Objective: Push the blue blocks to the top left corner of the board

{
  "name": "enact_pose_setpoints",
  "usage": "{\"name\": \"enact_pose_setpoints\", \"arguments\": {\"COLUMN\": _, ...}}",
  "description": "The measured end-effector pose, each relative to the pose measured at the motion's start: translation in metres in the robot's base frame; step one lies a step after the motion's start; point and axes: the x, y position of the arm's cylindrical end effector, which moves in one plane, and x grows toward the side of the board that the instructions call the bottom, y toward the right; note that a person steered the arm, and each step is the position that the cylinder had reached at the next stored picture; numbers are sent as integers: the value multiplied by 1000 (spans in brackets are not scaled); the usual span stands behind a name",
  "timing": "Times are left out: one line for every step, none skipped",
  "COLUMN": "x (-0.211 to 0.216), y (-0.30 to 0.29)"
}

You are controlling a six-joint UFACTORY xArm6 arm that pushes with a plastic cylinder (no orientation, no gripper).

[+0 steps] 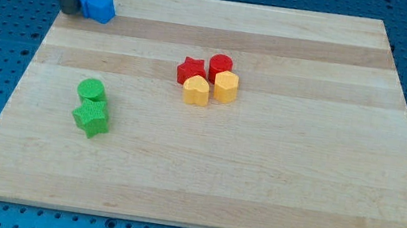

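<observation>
Two blue blocks [97, 6] lie pressed together near the board's top left corner; their exact shapes are hard to make out. My tip [68, 9] stands at their left side, touching or almost touching the left blue block, close to the board's left edge. The dark rod rises from there up out of the view's top left.
A red star [189, 70], a red cylinder [220, 65], a yellow pentagon-like block [196, 91] and a yellow hexagon-like block [225, 86] cluster at the board's middle. A green cylinder [91, 90] and a green star [91, 119] sit at the left. The wooden board [258, 179] lies on a blue perforated table.
</observation>
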Motion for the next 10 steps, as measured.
{"name": "enact_pose_setpoints", "arguments": {"x": -20, "y": 0}}
{"name": "enact_pose_setpoints", "arguments": {"x": -8, "y": 0}}
{"name": "enact_pose_setpoints", "arguments": {"x": 23, "y": 0}}
{"name": "enact_pose_setpoints", "arguments": {"x": 39, "y": 24}}
{"name": "enact_pose_setpoints", "arguments": {"x": 48, "y": 53}}
{"name": "enact_pose_setpoints", "arguments": {"x": 40, "y": 70}}
{"name": "enact_pose_setpoints", "arguments": {"x": 9, "y": 72}}
{"name": "enact_pose_setpoints", "arguments": {"x": -18, "y": 72}}
{"name": "enact_pose_setpoints", "arguments": {"x": -26, "y": 76}}
{"name": "enact_pose_setpoints", "arguments": {"x": -6, "y": 84}}
